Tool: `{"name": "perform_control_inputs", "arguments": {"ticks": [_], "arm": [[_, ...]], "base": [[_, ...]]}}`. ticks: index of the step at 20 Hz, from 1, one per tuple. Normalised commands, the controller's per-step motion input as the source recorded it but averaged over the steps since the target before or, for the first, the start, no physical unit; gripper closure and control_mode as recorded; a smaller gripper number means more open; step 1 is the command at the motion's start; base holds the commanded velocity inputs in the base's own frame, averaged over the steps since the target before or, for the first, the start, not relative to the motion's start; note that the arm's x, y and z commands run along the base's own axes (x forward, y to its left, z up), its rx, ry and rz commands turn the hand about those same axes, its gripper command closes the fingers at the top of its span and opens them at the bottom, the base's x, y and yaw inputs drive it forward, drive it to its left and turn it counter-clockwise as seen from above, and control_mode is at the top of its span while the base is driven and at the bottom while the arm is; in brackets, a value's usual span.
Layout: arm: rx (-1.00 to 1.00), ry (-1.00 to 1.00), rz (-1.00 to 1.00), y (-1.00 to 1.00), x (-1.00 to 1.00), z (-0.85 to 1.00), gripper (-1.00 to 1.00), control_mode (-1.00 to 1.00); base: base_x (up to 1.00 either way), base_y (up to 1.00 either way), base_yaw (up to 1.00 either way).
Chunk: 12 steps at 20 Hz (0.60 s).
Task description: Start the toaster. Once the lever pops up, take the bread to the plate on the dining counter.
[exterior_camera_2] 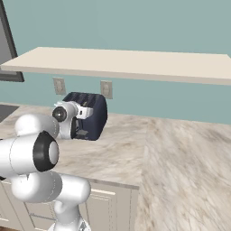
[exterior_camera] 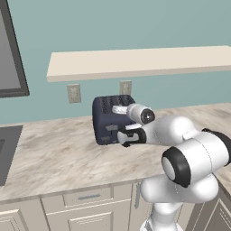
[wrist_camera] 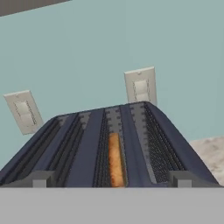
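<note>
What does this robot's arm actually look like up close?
The arm is glossy white, built from fat rounded segments joined by dark black rings. It ends in a slim white wrist carrying the gripper, white with dark finger parts. No cables or markings are visible.

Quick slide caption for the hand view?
Looking along the navy toaster, bread sunk in a middle slot, two wall outlets behind.

even, bright, flat rendered light all round, with no glare and no blur. no clear shadow runs on the wall under the shelf. the toaster looks dark, its slots shaded; edges slightly jagged.
</note>
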Motion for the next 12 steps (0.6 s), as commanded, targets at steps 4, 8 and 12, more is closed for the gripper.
{"name": "perform_control_inputs", "arguments": {"ticks": [4, 8, 12], "arm": [[-0.02, 0.00, 0.00, 0.00, 0.00, 0.00, -1.00, -1.00], [-0.03, 0.00, 0.00, 0.05, 0.00, 0.00, -1.00, -1.00], [-0.02, 0.00, 0.00, 0.08, 0.00, 0.00, -1.00, -1.00]], "base": [[0.00, 0.00, 0.00], [0.00, 0.00, 0.00], [0.00, 0.00, 0.00]]}}
